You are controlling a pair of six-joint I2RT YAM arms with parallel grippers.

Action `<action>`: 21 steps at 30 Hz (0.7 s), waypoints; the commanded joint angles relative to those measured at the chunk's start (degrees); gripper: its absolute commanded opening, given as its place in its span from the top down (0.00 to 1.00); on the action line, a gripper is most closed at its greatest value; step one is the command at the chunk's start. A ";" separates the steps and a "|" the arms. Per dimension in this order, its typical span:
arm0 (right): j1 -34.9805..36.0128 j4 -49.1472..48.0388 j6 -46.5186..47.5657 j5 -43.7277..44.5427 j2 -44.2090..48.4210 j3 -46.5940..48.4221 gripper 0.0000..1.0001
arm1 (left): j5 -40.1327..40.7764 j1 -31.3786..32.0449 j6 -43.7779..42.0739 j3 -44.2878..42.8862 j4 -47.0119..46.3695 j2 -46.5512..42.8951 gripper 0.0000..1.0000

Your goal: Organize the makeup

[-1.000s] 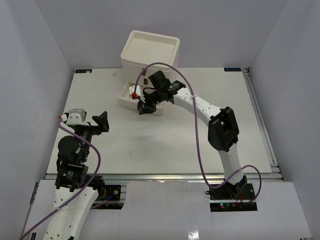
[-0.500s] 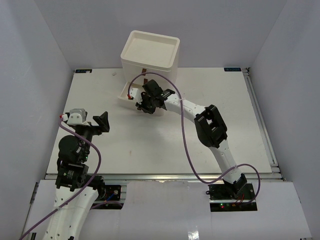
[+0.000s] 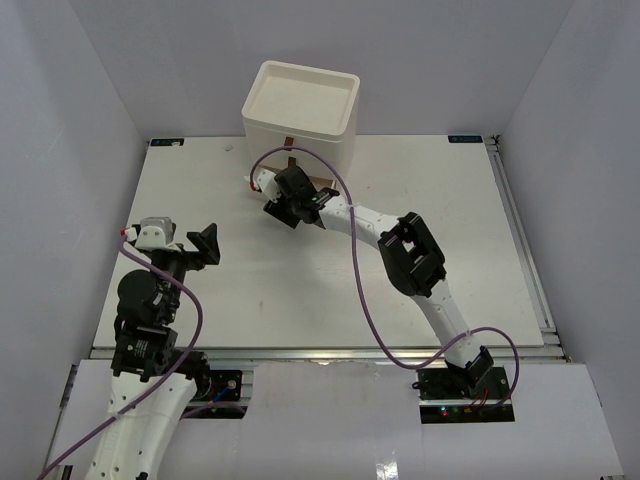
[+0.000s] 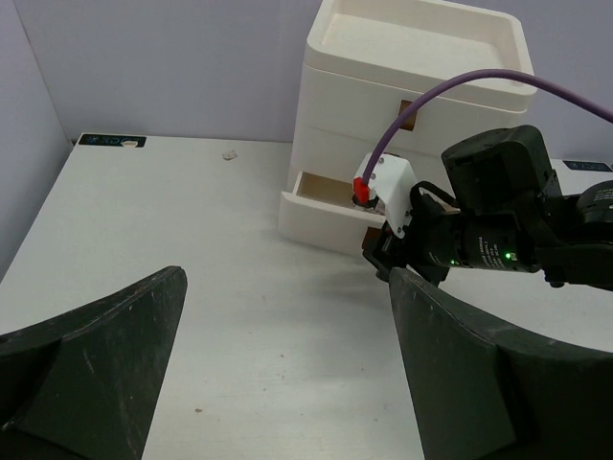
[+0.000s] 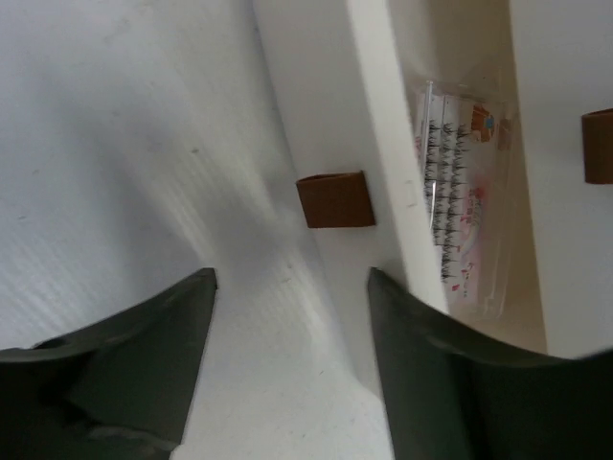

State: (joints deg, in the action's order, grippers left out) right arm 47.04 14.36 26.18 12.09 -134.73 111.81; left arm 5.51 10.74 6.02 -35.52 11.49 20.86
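Note:
A flat packet with red print (image 5: 460,206) lies inside the open bottom drawer (image 5: 383,144) of the cream chest (image 3: 300,100). My right gripper (image 5: 287,316) is open just in front of that drawer's face, below its brown handle tab (image 5: 335,199), with nothing between its fingers. From the left wrist view, the right gripper (image 4: 407,261) sits low at the middle of the drawer (image 4: 316,203). The left gripper (image 3: 205,245) hangs wide open over bare table at the left, empty, well away from the chest.
The chest (image 4: 421,57) stands at the table's back edge, with a tray-like top and brown tabs on its upper drawers. The right arm's purple cable (image 3: 355,260) loops over the table. Grey walls close in the left, right and back sides.
The right arm has swung left and closer to the drawer front, and its jaws have opened. The left arm has not moved.

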 commanded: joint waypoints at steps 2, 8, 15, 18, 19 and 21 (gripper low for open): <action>-2.04 -10.04 3.98 8.93 -1.60 2.62 0.16 | -0.64 0.24 -0.04 0.28 -0.94 0.80 0.02; -2.14 -13.08 7.08 10.25 -2.56 2.16 0.03 | -0.68 0.24 -0.04 0.27 -0.86 1.03 0.02; -2.47 -13.65 7.98 9.11 -1.43 0.53 0.04 | -0.60 0.24 0.05 0.19 -0.94 1.29 0.02; -2.53 -13.65 8.87 9.26 -1.10 0.05 0.07 | -0.77 0.24 0.05 0.19 -0.85 1.46 0.02; -2.57 -13.65 9.22 9.46 -0.96 -0.11 0.09 | -0.77 0.24 0.05 0.14 -0.80 1.51 0.02; -2.63 -13.65 9.54 9.66 -0.76 -0.63 0.09 | -0.77 0.24 0.05 0.10 -0.83 1.61 0.02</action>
State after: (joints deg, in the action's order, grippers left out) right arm 45.02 4.21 34.01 19.97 -137.21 111.85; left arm 5.37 10.74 6.02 -35.48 11.50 21.94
